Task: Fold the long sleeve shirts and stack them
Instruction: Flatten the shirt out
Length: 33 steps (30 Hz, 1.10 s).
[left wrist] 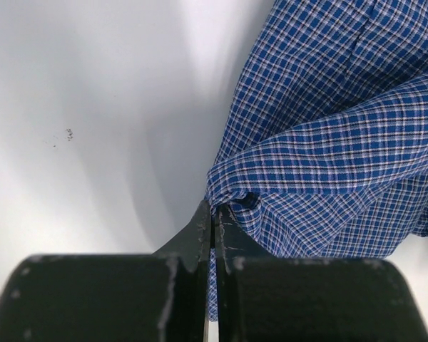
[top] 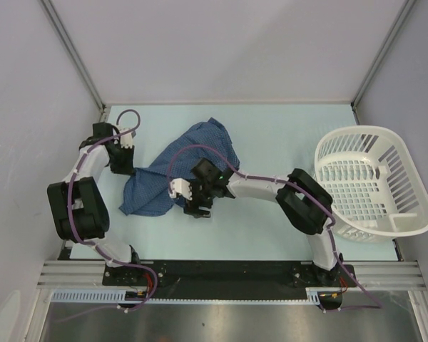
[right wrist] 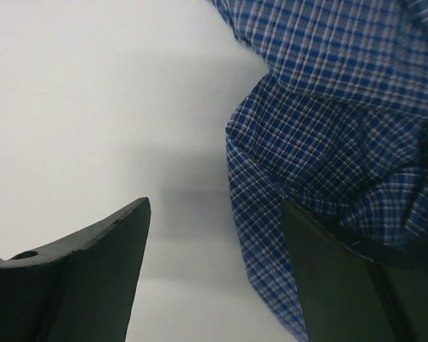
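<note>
One blue checked long sleeve shirt lies crumpled in the middle of the table. My left gripper is at its left edge. In the left wrist view it is shut on a pinched fold of the shirt. My right gripper is at the shirt's near right edge. In the right wrist view it is open, with a hanging edge of the shirt between the fingers, close to the right finger. The left finger is over bare table.
A white slatted laundry basket stands at the right side of the pale table, with nothing visible in it. Grey walls close the back and both sides. A metal rail runs along the near edge by the arm bases.
</note>
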Tool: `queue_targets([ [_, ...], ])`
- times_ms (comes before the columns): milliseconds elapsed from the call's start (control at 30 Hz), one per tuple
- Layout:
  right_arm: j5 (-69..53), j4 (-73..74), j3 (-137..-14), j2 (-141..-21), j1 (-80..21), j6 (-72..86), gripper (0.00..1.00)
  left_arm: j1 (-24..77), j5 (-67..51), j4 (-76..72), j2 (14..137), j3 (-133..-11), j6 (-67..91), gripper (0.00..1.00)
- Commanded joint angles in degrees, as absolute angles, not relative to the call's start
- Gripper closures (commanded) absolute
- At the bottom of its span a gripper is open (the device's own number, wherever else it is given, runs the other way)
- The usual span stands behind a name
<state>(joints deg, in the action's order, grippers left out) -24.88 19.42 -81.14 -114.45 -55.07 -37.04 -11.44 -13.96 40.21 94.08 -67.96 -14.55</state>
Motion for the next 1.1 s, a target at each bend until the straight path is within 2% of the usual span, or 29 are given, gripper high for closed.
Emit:
queue_targets([
  [0, -17.32, 14.85, -83.93, -119.17, -55.99, -41.04, 0.23, -11.78, -16.17, 40.34, 92.73, -66.98, -14.59, 1.00],
  [33, -16.44, 15.03, -84.02, -119.61, -55.99, -41.39, 0.38, -11.86, -16.00, 40.25, 92.55, -66.62, -14.76, 1.00],
  [100, -15.03, 16.43, -84.02, -119.45, -55.38, -41.31, 0.59, -11.78, -15.82, 40.08, 92.20, -66.27, -15.55, 1.00],
  [133, -14.86, 17.31, -84.02, -118.83, -55.11, -41.22, 0.80, -11.86, -15.73, 40.08, 92.20, -66.18, -15.99, 1.00],
  [200, -14.59, 20.47, -83.41, -115.25, -54.84, -40.52, 1.00, -11.86, -15.82, 39.90, 92.20, -66.27, -16.35, 1.00],
  [367, -18.35, 25.83, -80.86, -102.42, -53.79, -37.01, 1.00, -11.86, -16.26, 39.46, 92.37, -66.45, -17.40, 1.00],
  [567, -26.18, 34.09, -84.99, -87.03, -50.19, -32.09, 1.00, -11.87, -15.91, 39.20, 92.72, -67.06, -18.63, 1.00],
  [767, -27.51, 30.78, -84.03, -78.76, -45.10, -29.10, 1.00, -11.69, -15.73, 39.64, 91.50, -67.24, -20.12, 1.00],
  [833, -28.99, 22.38, -83.58, -80.23, -40.27, -26.12, 1.00, -11.69, -15.82, 39.81, 90.97, -66.62, -21.09, 1.00],
  [967, -33.48, 10.74, -93.92, -95.32, -34.11, -18.30, 1.00, -11.60, -16.78, 40.25, 90.09, -65.48, -22.15, 1.00],
  [1000, -34.27, 10.20, -105.44, -106.67, -33.49, -16.11, 1.00, -11.51, -17.40, 40.43, 90.09, -65.22, -22.24, 1.00],
  [1067, -34.63, 15.17, -122.51, -121.81, -32.26, -7.44, 1.00, -11.51, -18.45, 40.43, 90.09, -65.13, -21.97, 1.00],
])
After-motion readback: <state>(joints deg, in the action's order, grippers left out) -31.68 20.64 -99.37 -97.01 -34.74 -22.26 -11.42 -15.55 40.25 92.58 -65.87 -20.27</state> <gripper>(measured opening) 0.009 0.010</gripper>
